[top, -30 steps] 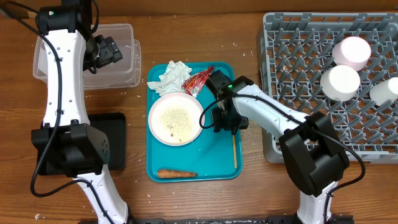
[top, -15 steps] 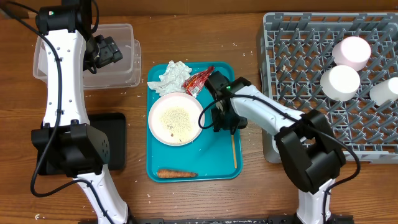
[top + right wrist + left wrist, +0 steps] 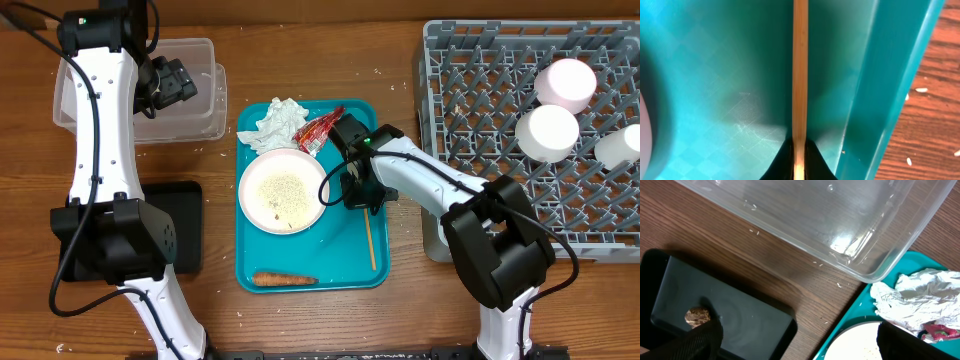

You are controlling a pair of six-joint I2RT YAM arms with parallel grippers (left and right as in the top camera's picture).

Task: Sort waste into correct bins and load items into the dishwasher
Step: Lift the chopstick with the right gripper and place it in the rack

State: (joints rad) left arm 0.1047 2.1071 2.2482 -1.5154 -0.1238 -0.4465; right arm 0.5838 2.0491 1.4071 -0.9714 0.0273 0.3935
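Note:
My right gripper (image 3: pixel 364 199) (image 3: pixel 800 146) is shut around the middle of a thin wooden stick (image 3: pixel 371 242) (image 3: pixel 800 70) that lies along the right side of the teal tray (image 3: pixel 345 255). Next to it sits the round plate (image 3: pixel 283 192), strewn with rice. A crumpled napkin (image 3: pixel 278 122), a red wrapper (image 3: pixel 320 130) and a carrot (image 3: pixel 284 280) are also on the tray. My left gripper (image 3: pixel 172 80) (image 3: pixel 810 352) hangs open above the clear tub (image 3: pixel 195 95). A brown lump (image 3: pixel 697 316) lies in the black tray (image 3: pixel 740 310).
The grey dish rack (image 3: pixel 480 110) stands at the right, with two white bowls (image 3: pixel 565 83) (image 3: pixel 548 132) and a cup (image 3: pixel 618 145) upside down in it. Rice grains lie scattered on the wooden table (image 3: pixel 805 285).
My right gripper has shut on the wooden stick. The stick's near end has swung slightly to the left. The left arm has not moved.

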